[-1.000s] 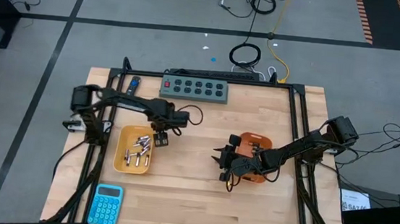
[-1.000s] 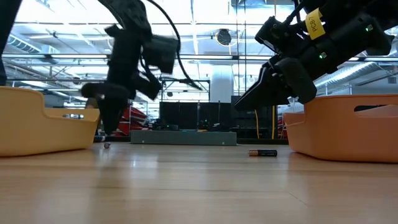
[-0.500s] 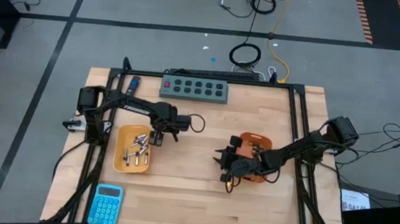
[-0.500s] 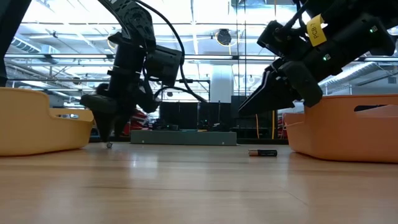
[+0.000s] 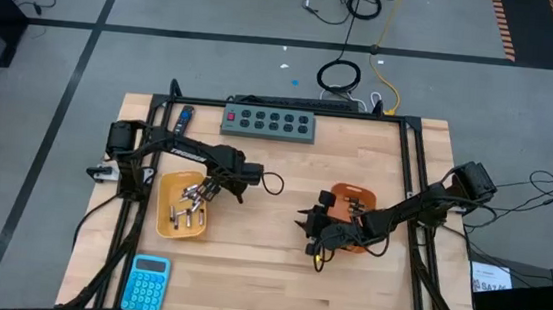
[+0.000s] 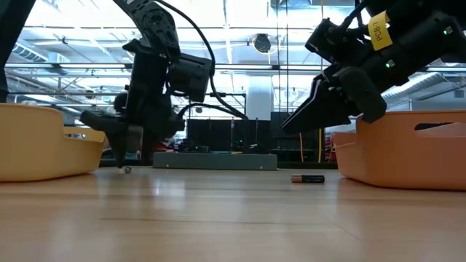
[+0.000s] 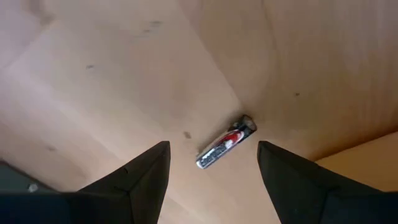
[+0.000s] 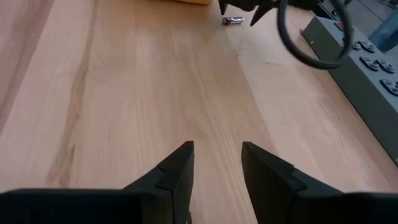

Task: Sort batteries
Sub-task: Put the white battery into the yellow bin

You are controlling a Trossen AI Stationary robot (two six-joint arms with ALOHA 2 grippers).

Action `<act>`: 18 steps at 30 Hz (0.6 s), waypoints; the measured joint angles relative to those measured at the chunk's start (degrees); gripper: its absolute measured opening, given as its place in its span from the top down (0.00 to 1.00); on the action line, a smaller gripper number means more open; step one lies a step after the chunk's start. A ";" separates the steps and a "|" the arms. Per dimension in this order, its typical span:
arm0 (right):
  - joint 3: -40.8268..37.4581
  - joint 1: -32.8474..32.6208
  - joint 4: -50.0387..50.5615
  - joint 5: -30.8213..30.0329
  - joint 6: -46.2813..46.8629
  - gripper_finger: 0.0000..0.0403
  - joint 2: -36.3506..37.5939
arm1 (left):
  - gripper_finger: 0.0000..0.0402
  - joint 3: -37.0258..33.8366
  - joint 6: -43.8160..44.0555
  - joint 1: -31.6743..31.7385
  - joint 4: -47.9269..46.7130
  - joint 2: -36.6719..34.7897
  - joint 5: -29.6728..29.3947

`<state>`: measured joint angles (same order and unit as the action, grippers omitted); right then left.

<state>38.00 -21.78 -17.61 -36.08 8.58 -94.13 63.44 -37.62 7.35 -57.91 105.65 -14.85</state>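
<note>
Just below open left gripper [image 7: 211,168]: battery [image 7: 225,142].

You have two dark, near-black jointed arms in front of you. The left arm [image 5: 172,149] carries pale lettering along its long link, and a black cable loops out from its wrist. Its fingers [image 7: 140,180] are matt black wedges that taper to blunt tips. The right arm [image 5: 423,203] has the same dark links, with a yellow tag bearing dark characters near its wrist [image 6: 378,30] and small green lights there.
</note>
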 joint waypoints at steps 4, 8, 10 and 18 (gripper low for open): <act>0.00 -0.17 -0.02 -0.06 0.06 0.69 0.00 | 0.38 -1.67 -2.25 0.00 2.71 0.00 -0.02; 0.00 -0.13 -0.04 -0.11 0.22 0.69 0.00 | 0.46 -1.75 -2.71 0.00 3.99 0.00 -0.02; 0.00 -0.13 -0.04 -0.19 0.22 0.69 0.00 | 0.55 -1.75 -4.13 0.00 4.32 0.00 0.00; 0.00 -0.13 -0.07 -0.22 0.22 0.69 -0.01 | 0.96 -2.22 -10.52 0.00 5.32 -0.23 0.11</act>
<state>38.00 -21.91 -17.67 -36.29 8.80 -94.14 61.22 -48.14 7.35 -52.60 105.42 -14.75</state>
